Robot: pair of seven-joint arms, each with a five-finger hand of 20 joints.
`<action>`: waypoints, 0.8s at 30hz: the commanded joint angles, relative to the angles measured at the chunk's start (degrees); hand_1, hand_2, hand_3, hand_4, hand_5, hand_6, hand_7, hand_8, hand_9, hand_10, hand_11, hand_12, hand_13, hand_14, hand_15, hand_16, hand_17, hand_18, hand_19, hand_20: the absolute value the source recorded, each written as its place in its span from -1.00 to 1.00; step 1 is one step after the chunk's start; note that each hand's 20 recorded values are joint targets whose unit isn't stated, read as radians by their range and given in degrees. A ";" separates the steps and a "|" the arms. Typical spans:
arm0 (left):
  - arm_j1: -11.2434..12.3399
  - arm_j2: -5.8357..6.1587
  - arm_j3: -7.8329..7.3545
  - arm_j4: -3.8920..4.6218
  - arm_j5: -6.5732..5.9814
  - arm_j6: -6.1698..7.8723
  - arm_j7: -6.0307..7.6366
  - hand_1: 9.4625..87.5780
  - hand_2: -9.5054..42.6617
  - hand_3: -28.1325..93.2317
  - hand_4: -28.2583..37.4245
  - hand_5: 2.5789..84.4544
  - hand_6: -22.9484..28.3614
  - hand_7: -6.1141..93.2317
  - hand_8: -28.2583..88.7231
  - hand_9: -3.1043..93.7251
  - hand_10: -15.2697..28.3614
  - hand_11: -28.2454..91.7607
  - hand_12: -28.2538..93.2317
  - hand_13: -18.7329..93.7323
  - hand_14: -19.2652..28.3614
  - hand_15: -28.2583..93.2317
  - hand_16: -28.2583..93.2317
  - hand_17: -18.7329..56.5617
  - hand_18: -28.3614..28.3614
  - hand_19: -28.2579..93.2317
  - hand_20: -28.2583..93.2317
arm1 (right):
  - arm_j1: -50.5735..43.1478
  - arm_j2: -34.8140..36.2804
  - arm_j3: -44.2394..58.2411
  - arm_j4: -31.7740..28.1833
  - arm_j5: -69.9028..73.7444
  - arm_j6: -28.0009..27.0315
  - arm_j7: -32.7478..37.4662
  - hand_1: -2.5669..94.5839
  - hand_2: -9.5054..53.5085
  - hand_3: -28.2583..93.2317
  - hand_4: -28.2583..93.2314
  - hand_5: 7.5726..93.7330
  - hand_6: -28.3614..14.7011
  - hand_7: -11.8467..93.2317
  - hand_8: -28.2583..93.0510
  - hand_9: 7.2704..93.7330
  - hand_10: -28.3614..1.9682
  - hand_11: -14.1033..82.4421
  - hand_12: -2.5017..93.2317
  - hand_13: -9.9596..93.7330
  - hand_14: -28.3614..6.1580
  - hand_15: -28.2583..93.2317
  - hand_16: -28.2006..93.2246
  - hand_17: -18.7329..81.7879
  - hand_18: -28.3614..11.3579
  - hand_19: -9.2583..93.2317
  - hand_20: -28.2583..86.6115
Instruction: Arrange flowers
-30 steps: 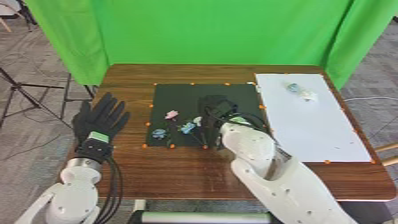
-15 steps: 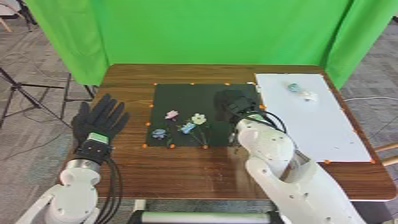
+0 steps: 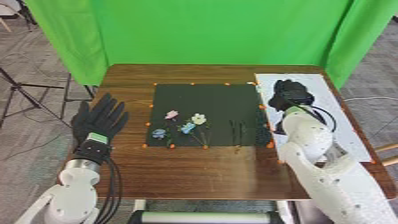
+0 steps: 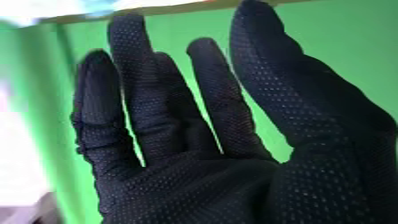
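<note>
In the head view my right hand [image 3: 291, 95] is over the upper part of the white sheet [image 3: 342, 135], where flowers lay earlier, now hidden by it. On the black mat [image 3: 197, 92] lie a pink flower [image 3: 171, 114], a white flower [image 3: 198, 119], a light-blue flower [image 3: 187, 128] and a darker blue flower [image 3: 159, 133]. Dark thin stems [image 3: 237, 132] are on the mat's right part. My left hand [image 3: 99, 119] is held above the table, fingers straight, left of the mat. The right wrist view has my right hand [image 4: 191, 182] with fingers extended and nothing held.
Small orange markers edge the mat and the sheet. The brown wooden table [image 3: 191, 172] extends in front of the mat. A green curtain [image 3: 213, 35] hangs behind the table, and a tripod [image 3: 27, 95] stands at the left.
My right hand has moved right, from the mat to over the white sheet, uncovering the dark stems. My left hand has stayed put.
</note>
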 commanded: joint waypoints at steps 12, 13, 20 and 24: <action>-0.17 1.14 1.05 -0.61 -1.03 0.14 1.94 -0.53 -0.04 0.64 -1.00 -0.01 0.14 -0.53 -0.68 -0.21 0.30 -0.14 -0.37 -0.21 0.41 0.15 -0.69 -0.64 0.50 0.11 -0.37 | 13.24 4.06 -1.25 19.81 6.96 -8.11 1.10 -0.11 -0.96 0.80 -1.00 -0.39 -0.07 -0.54 -0.72 -0.52 -0.23 -0.47 -0.80 -0.26 -0.42 0.06 -0.44 -0.14 -0.72 0.57 -0.21; -0.18 1.15 1.14 -0.88 -1.61 1.05 2.36 -0.53 -0.04 0.64 -1.00 0.00 0.14 -0.53 -0.68 -0.21 0.30 -0.14 -0.37 -0.21 0.41 0.15 -0.69 -0.64 0.50 0.11 -0.37 | 13.05 3.98 -1.44 20.30 7.16 -7.42 0.94 -0.10 -0.94 0.80 -1.00 -0.37 -0.08 -0.54 -0.72 -0.51 -0.22 -0.46 -0.80 -0.24 -0.40 0.06 -0.44 -0.12 -0.74 0.60 -0.20; -0.05 0.93 1.16 -0.99 -1.26 0.40 2.65 -0.53 -0.03 0.65 -1.00 0.01 0.15 -0.53 -0.68 -0.19 0.31 -0.13 -0.36 -0.20 0.42 0.16 -0.69 -0.64 0.50 0.12 -0.37 | 11.56 3.03 -2.81 22.21 5.65 0.49 -1.14 0.03 -0.94 0.79 -1.00 -0.07 0.02 -0.47 -0.75 -0.10 -0.03 -0.42 -0.78 0.09 -0.15 0.11 -0.40 0.01 -0.68 0.80 -0.10; -0.43 0.54 1.09 -0.75 -1.16 0.21 2.26 -0.53 -0.03 0.65 -1.00 0.01 0.15 -0.52 -0.69 -0.19 0.31 -0.12 -0.36 -0.20 0.42 0.16 -0.69 -0.64 0.50 0.12 -0.36 | 11.26 2.39 -3.51 22.13 4.14 -0.16 -2.33 0.19 -1.00 0.63 -1.00 0.39 0.27 -0.40 -0.61 0.48 0.23 -0.45 -0.59 0.49 0.21 -0.01 -0.08 0.10 -0.62 0.84 0.05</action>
